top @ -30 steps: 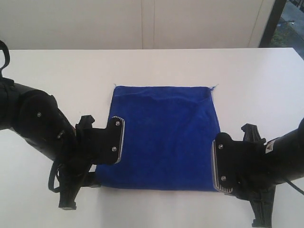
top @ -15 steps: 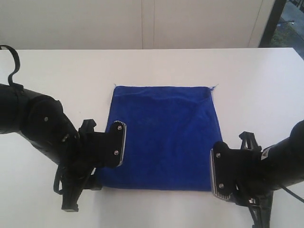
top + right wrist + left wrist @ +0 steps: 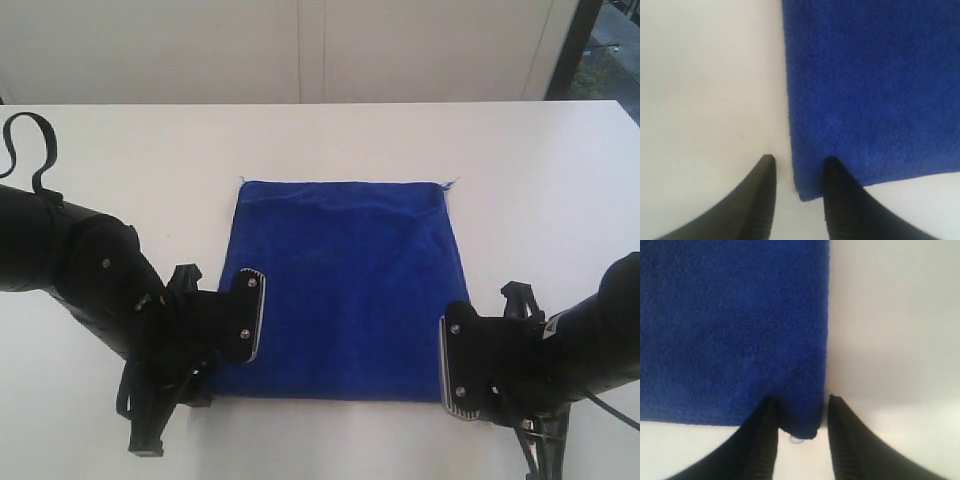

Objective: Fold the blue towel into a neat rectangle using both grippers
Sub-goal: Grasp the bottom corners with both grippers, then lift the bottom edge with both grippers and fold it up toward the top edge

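The blue towel (image 3: 345,285) lies spread flat on the white table (image 3: 330,140), with a small loose thread at its far right corner. My left gripper (image 3: 200,380) is low at the towel's near left corner and open. In the left wrist view the left gripper (image 3: 800,402) straddles that corner of the towel (image 3: 735,325), one finger on the cloth and one on bare table. My right gripper (image 3: 482,408) is open at the near right corner. The right wrist view shows the right gripper (image 3: 799,160) spanning the edge of the towel (image 3: 875,85).
A pale wall (image 3: 300,50) runs behind the table's far edge. A dark upright frame (image 3: 578,45) stands at the far right. A black cable loop (image 3: 30,140) rises from the left arm. Bare white tabletop surrounds the towel.
Both grippers have moved down and slightly toward the near edge, settling at the towel's near corners. The towel has not shifted.
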Available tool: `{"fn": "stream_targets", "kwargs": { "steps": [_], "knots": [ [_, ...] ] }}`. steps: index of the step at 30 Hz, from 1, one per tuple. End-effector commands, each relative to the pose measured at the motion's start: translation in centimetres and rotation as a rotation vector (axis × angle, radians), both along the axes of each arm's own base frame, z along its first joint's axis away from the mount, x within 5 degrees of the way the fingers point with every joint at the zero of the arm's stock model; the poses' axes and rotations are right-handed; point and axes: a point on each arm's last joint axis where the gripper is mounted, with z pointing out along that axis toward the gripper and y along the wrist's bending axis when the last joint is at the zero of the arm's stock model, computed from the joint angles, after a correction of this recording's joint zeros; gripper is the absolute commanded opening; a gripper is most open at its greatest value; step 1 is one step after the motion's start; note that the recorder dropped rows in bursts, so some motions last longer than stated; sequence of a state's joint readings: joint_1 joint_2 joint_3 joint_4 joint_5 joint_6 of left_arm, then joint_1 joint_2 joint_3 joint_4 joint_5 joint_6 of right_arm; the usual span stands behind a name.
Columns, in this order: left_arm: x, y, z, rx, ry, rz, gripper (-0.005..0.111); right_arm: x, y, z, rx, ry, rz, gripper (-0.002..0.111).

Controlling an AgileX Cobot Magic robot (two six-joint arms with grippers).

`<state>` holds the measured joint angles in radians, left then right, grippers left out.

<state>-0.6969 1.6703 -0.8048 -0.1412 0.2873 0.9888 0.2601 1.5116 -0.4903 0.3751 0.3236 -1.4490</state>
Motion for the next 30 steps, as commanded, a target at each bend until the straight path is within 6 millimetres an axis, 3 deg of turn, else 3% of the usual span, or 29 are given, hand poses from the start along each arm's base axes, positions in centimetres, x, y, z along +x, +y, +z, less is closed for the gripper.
{"fn": "stream_targets", "kwargs": {
  "steps": [1,2,6,13,22,27,30],
  "knots": [
    [-0.4,0.1,-0.2,0.008,0.032,0.007,0.013,-0.2,0.0,-0.2,-0.006,0.016,0.016,0.016],
    [-0.4,0.1,-0.2,0.007,0.031,0.009,0.002,-0.1,0.0,-0.2,-0.006,0.012,0.015,0.011],
    [-0.4,0.1,-0.1,-0.001,0.038,0.047,0.000,0.0,0.0,0.1,-0.004,-0.014,0.012,0.000],
    [-1.8,0.9,1.4,0.033,0.129,0.067,0.000,-1.2,0.0,3.0,0.039,-0.059,0.026,0.000],
    [-3.7,1.6,5.2,-0.054,0.177,0.120,0.000,-4.1,-0.2,5.8,0.103,-0.011,0.024,0.000],
    [-3.9,1.5,5.3,-0.063,0.192,0.127,0.000,-4.6,-0.3,5.2,0.105,-0.003,0.009,0.000],
    [-3.8,1.5,5.3,-0.065,0.188,0.129,0.000,-4.7,-0.6,4.3,0.087,-0.069,0.012,0.009]
  ]
}}
